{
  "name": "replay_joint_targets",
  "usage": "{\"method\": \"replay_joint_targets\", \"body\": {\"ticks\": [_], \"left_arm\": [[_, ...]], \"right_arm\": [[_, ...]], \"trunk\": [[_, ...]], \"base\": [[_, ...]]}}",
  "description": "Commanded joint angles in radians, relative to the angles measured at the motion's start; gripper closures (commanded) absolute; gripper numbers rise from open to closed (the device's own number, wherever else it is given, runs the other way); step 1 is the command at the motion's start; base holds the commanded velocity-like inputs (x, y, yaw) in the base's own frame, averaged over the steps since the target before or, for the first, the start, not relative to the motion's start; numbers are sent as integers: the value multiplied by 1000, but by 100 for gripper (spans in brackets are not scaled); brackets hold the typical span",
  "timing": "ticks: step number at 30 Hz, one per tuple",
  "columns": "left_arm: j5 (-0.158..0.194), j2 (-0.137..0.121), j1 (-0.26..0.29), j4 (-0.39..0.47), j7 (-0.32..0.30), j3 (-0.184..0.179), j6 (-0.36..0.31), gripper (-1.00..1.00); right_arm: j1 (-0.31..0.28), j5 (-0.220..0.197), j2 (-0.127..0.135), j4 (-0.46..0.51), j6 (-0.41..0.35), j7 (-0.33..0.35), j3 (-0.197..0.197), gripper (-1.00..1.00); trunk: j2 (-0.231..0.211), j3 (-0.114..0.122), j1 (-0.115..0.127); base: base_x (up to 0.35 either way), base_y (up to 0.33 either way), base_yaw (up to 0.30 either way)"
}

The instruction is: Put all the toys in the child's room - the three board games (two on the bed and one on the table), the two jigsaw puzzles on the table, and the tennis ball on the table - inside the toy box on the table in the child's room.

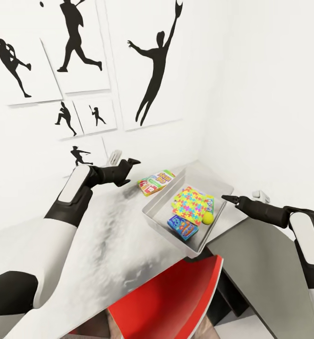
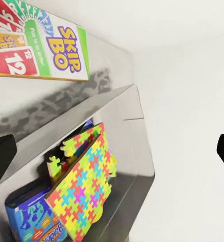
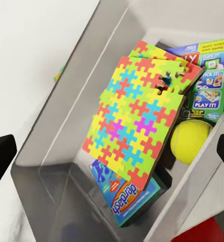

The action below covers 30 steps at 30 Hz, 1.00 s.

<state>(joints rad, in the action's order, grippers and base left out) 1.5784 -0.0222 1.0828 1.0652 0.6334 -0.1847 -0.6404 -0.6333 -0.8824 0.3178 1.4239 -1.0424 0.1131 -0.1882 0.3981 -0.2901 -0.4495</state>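
Note:
The light grey toy box (image 1: 153,213) stands on the table (image 1: 105,226) near the room's corner. Inside it lie the two jigsaw puzzles (image 1: 193,203) (image 3: 134,116) stacked at a slant, the tennis ball (image 1: 207,217) (image 3: 191,140), a blue board game (image 1: 181,226) (image 3: 123,194) and another board game (image 3: 208,73) against the far wall. A Skip-Bo board game (image 1: 156,181) (image 2: 39,45) lies on the table just outside the box. My left gripper (image 1: 128,163) hovers open beside the Skip-Bo game. My right gripper (image 1: 232,198) hangs open and empty at the box's right rim.
A red chair (image 1: 175,301) sits below the table's front edge. To the right, a dark grey panel (image 1: 265,268) slopes away. White walls close in behind and to the right, with black baseball-player pictures (image 1: 154,70) on the back wall.

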Motion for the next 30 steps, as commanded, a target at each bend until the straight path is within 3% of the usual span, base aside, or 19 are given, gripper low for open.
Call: {"method": "replay_joint_targets", "body": {"ticks": [1,3,7,8,11,12,14,19,21,24,26,30], "left_arm": [[10,-1,1,1,9,-2,2,-100],[-6,1,7,-8,9,-10,2,-100],[-76,15,31,-42,10,-44,1,-100],[-76,15,31,-42,10,-44,1,-100],[-154,38,58,-82,9,-79,-1,-100],[-154,38,58,-82,9,-79,-1,-100],[-196,54,78,-109,7,-94,-2,-100],[-229,66,96,-136,3,-104,-3,-100],[-254,74,112,-161,-7,-115,-3,-100],[-264,76,119,-174,-13,-122,-4,-100],[-285,80,132,-198,-25,-145,-6,-100],[-309,82,144,-223,-32,-177,-8,-100]], "right_arm": [[-1,10,0,0,-5,10,-1,-100],[-4,10,-2,-1,-5,3,-1,-100],[-17,12,-8,-3,-5,-15,-1,-100],[-17,12,-8,-3,-5,-15,-1,-100],[-27,14,-21,-5,-5,-60,0,-100],[-27,14,-21,-5,-5,-60,0,-100],[-37,14,-33,-5,-5,-120,0,-100],[-51,13,-47,-6,-5,-197,0,-100],[-64,11,-61,-6,-5,-277,0,-100],[-69,10,-67,-6,-5,-314,0,-100],[-79,10,-80,-6,-5,-377,1,-100],[-89,9,-92,-6,-5,-422,2,-100]], "trunk": [[2,-2,-1],[2,-2,-1],[2,-2,-1],[2,-2,-1],[2,-2,-1],[2,-2,-1],[2,-2,-1],[2,-2,-1],[2,-2,-1],[2,-2,-1],[2,-2,-1],[2,-2,-1]], "base": [[0,0,20],[0,0,16],[0,0,11],[0,0,7],[0,0,5],[0,0,4],[0,0,3],[0,0,2],[0,0,1],[0,0,0],[0,0,0],[0,0,0]]}}
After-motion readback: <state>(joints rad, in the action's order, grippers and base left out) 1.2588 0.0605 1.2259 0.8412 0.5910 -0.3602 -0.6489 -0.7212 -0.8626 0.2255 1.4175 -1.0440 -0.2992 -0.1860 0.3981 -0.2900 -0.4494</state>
